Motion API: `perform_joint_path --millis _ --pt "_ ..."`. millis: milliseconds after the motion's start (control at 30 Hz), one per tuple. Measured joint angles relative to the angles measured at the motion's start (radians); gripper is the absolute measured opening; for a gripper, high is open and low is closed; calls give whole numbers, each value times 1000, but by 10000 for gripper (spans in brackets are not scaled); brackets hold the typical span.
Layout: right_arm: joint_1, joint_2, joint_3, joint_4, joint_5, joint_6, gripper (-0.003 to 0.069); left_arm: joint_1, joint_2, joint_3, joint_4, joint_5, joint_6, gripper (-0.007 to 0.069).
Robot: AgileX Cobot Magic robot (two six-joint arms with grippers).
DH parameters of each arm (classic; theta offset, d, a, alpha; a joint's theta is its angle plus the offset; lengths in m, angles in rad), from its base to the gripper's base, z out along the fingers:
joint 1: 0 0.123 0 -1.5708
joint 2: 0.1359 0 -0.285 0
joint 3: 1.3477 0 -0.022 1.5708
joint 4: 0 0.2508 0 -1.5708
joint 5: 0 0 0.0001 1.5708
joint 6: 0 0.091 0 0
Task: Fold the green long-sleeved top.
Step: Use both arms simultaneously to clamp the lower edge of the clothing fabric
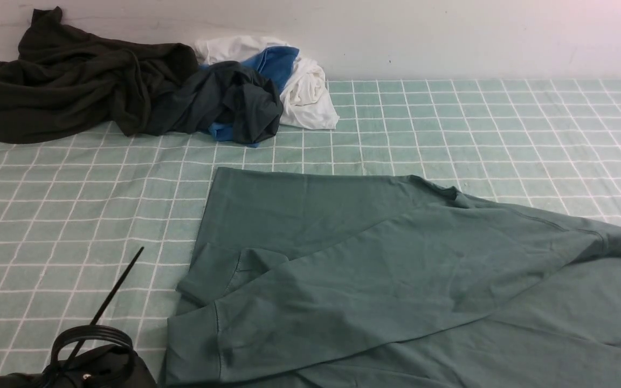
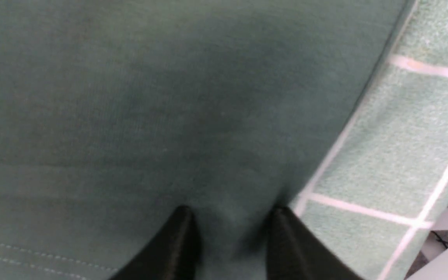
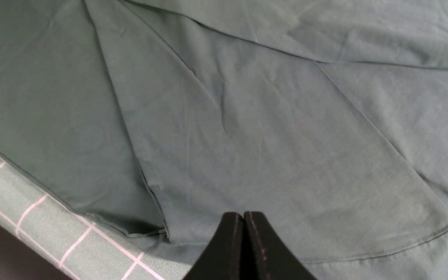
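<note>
- While the left gripper [image 2: 233, 217] sits low at the near edge of the surface, its jaws stand apart on the green long-sleeved top [image 1: 397, 269], close to the garment's edge. Can't tell if cloth is pinched.
- Right gripper [image 3: 243, 214]: fingers pressed together, nothing between them, over the top by the near edge.
- Top lies spread on the checked cloth [image 1: 450, 124] from centre to right, with one sleeve folded across the body.
- Far-left corner: dark olive-black garment [image 1: 73, 81], grey-and-blue garment [image 1: 235, 102] and white garment [image 1: 308, 89], heaped touching.

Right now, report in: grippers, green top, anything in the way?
Left gripper part open at edge of green top. Right gripper shut above it. Sleeve folded across. Clothes heap at back, apart.
</note>
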Motion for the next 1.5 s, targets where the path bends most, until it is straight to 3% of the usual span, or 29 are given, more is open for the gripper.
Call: perform_joint_path --millis 200,600,767,967,1100,1200,1300,1500 --pt "0 0 0 0 -2 0 -14 0 0 -2 0 -6 -10 17" --pt "0 0 0 0 -3 0 -14 0 -3 -64 7 93 -68 8" --pt "0 0 0 0 -3 0 -14 0 -3 -70 18 105 -95 94" --pt "0 0 0 0 -3 0 -14 0 -3 -71 22 102 -100 283" --pt "0 0 0 0 -3 0 -14 0 -2 -71 26 85 -101 332" --pt "0 0 0 0 -3 0 -14 0 12 -71 32 77 -101 330" --pt "0 0 0 0 -3 0 -14 0 33 -71 43 76 -102 269" --pt "0 0 12 0 -3 -8 -14 0 40 -77 42 76 -102 72"
